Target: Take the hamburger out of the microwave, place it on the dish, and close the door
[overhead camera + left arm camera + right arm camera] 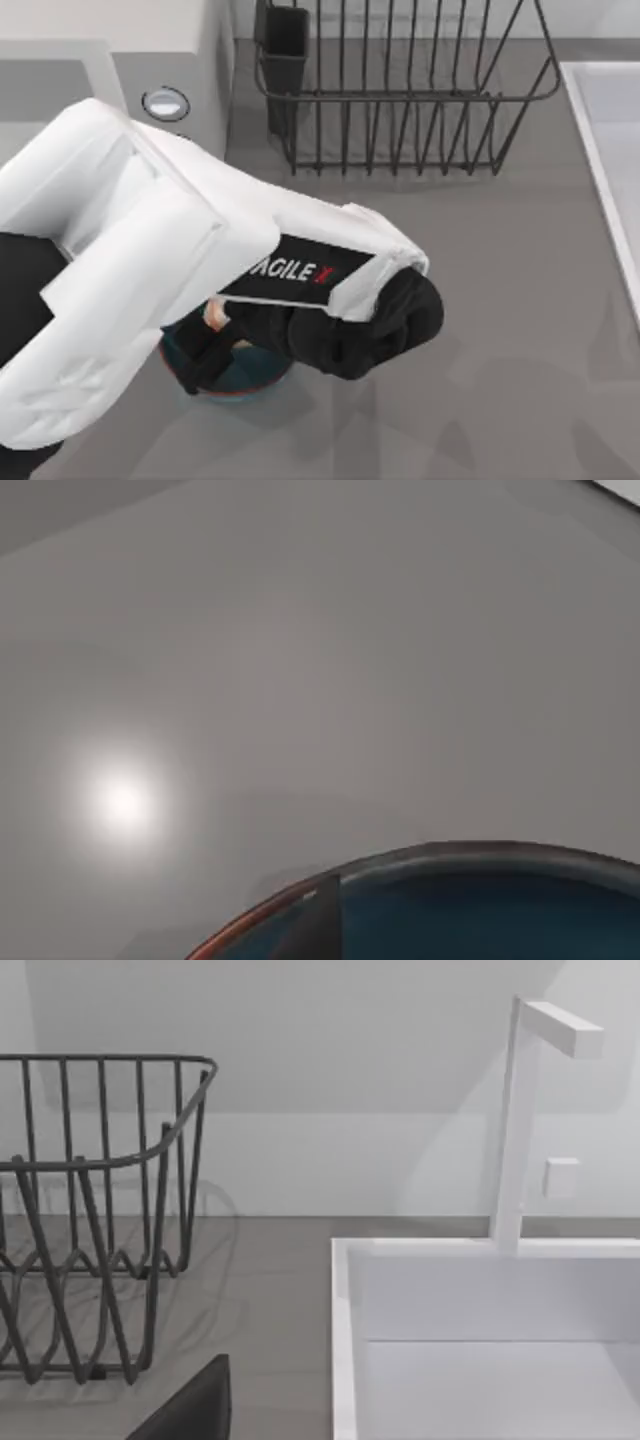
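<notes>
**Left hand down at the dish**

Left arm stretched across the left half of the table (500, 330), white links covering much of that side in the top view. Left hand (205, 350) lowered over the dish (245, 385), right at its rim on the side nearer the microwave (150, 25). Open or closed: cannot tell, the black wrist and white forearm blocking the view from above.

Small pale patch with an orange tinge (213, 316) tucked beside the left hand, just over the dish's edge; likely the hamburger, though too hidden to say whether held or lying in the dish.

From the left wrist view: blue curve of the dish with its thin orange-brown edge close below the camera, bare grey table beyond, a soft light glare on it.

Microwave at the table's far left corner, one round knob (165, 103) visible on its front panel. Door position not readable from here.

Black wire rack (400, 90) at the far middle, white sink (605, 150) along the right edge.

Right arm parked, its wrist camera facing the rack, the sink and a white faucet (515, 1120); right hand's state: cannot tell.
</notes>
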`<state>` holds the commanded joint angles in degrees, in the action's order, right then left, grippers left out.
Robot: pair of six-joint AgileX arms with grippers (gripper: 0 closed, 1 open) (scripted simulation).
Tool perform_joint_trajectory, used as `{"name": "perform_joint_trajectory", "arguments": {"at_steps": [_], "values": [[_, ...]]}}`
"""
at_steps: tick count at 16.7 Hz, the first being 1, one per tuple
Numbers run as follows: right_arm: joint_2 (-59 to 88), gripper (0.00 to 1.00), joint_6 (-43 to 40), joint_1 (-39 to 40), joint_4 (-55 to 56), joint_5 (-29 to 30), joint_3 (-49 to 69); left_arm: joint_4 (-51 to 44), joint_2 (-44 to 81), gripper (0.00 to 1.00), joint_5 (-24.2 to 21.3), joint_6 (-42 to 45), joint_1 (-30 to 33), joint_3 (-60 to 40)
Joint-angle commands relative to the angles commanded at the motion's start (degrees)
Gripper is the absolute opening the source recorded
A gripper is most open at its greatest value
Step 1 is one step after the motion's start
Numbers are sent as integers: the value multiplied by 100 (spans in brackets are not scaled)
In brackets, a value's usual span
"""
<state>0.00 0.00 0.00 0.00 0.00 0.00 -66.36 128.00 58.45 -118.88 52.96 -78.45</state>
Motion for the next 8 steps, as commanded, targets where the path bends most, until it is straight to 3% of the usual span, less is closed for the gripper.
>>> {"name": "perform_joint_trajectory", "arguments": {"at_steps": [4, 8], "values": [[0, 100, 0, 0, 0, 0, 0, -994, 398, 0, 487, -1086, 590, -192], [0, 100, 0, 0, 0, 0, 0, -1195, 484, 0, 581, -1300, 709, -227]]}}
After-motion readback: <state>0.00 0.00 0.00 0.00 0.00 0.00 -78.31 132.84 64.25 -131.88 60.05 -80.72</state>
